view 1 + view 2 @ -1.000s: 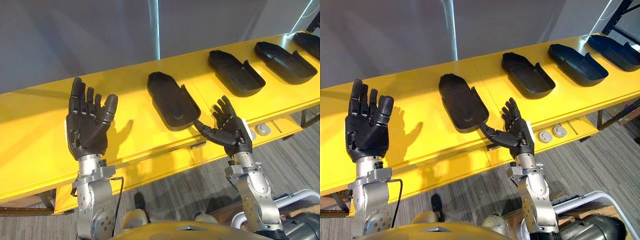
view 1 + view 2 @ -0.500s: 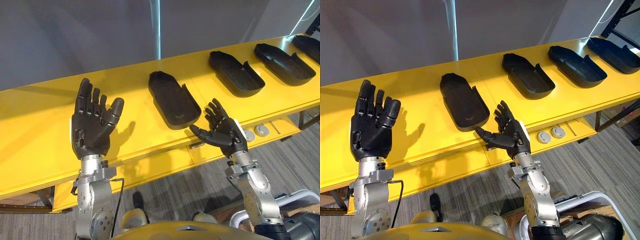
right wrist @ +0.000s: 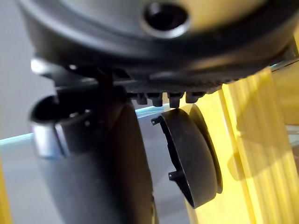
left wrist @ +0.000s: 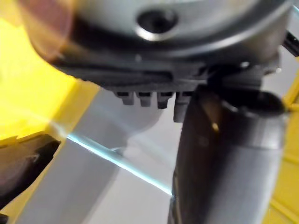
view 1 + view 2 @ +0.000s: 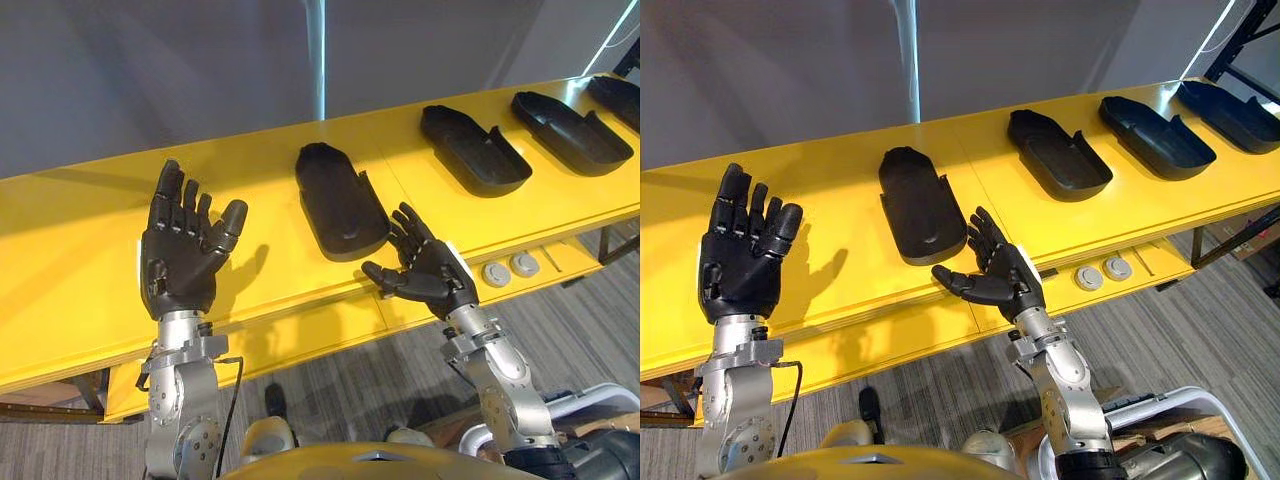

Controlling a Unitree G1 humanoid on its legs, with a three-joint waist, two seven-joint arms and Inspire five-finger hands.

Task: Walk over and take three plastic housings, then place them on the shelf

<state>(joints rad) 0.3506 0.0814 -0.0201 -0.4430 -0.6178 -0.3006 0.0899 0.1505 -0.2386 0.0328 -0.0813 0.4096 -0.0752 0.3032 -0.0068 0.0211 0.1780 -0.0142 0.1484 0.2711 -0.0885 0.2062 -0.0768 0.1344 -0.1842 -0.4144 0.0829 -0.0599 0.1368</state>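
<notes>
The right hand [image 5: 430, 280] is spread wide, palm inward and empty, at the front edge of the table [image 5: 80, 250]. The nearest housing [image 5: 340, 200] lies just past its fingertips, hollow side up; I cannot tell whether they touch it. The step looks like the first pickup, and the hand should probably roll over so that the thumb drops inside the hollow and the fingers close on the outside of the near wall. That wall looks thin and slick, so the pinch wants to sit deep and square, not on the rim alone. Then lift straight up, so the shell does not skate away from the palm. The left hand [image 5: 180, 260] is raised, loosely open and empty, with the housing off its thumb side, free to support the far end. The other housings [image 5: 475, 150] lie further out, beyond the right hand.
</notes>
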